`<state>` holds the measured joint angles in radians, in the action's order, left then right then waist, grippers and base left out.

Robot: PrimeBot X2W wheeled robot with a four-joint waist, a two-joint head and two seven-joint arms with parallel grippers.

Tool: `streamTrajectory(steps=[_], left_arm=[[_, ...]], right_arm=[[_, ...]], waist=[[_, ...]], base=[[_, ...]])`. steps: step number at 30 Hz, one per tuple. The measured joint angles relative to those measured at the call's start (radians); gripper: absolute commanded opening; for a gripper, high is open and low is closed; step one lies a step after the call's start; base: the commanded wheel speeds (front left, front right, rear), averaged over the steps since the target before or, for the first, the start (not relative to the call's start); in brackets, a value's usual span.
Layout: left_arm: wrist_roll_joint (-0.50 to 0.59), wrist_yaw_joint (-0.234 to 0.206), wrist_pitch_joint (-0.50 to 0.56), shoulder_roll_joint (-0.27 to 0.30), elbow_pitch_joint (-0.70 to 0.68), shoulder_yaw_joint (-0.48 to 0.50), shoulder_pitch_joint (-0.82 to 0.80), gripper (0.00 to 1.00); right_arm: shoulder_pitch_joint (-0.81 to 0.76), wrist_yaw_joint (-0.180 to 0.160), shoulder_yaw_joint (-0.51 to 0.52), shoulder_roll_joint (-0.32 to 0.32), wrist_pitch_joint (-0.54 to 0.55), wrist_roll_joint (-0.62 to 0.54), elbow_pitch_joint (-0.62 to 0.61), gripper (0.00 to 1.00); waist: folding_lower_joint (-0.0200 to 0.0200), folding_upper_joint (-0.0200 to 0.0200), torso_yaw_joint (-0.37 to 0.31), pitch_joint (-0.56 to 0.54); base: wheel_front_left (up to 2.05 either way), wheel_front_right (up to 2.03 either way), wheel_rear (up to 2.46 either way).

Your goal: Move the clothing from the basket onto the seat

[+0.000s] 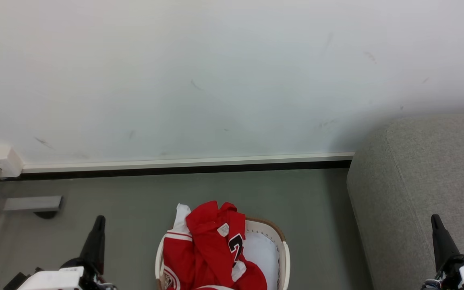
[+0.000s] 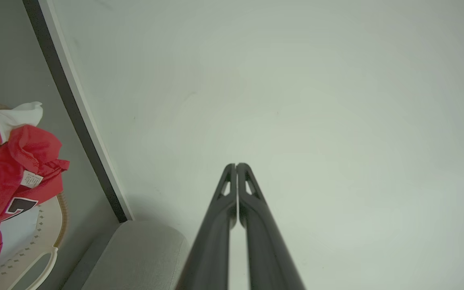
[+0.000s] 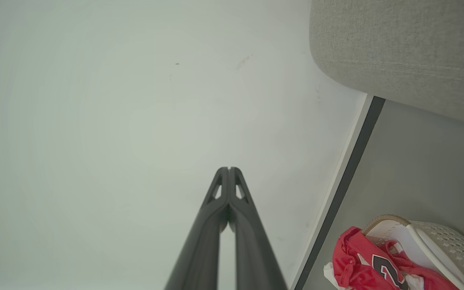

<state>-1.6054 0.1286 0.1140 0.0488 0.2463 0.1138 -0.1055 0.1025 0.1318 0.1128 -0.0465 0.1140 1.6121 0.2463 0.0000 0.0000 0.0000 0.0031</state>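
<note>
- My left claw (image 2: 236, 165) and right claw (image 3: 228, 169) are pressed fully closed and empty, long dark fingers meeting at the tips.
- Crumpled red clothing (image 1: 210, 241) with white trim and a black numeral heaps in the oval, perforated white basket (image 1: 285, 253) on the smooth floor (image 1: 127, 193).
- The rounded, grey woven sofa (image 1: 425, 177) stands apart to the basket's right.

The basket (image 1: 284, 257) stands on the floor (image 1: 135, 193) between the left gripper (image 1: 100, 219) and the right gripper (image 1: 434, 218), nearer the left one. The clothing (image 1: 212, 245) lies in it, heaped toward the left gripper's side and over the far rim. The sofa (image 1: 417, 181) stands beyond the basket on the right gripper's side, apart from it. Ahead of both grippers stands the wall (image 1: 216, 80), with the skirting (image 1: 175, 163) at its foot.
</note>
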Motion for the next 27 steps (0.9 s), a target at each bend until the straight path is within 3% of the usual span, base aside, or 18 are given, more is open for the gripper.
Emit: streamTrajectory(steps=[27], left_arm=[[0.000, 0.000, 0.000, 0.000, 0.000, 0.000, 0.000, 0.00]], right_arm=[[0.000, 0.000, 0.000, 0.000, 0.000, 0.000, 0.000, 0.00]], waist=[[0.0000, 0.0000, 0.000, 0.000]], base=[[0.00, 0.00, 0.00]])
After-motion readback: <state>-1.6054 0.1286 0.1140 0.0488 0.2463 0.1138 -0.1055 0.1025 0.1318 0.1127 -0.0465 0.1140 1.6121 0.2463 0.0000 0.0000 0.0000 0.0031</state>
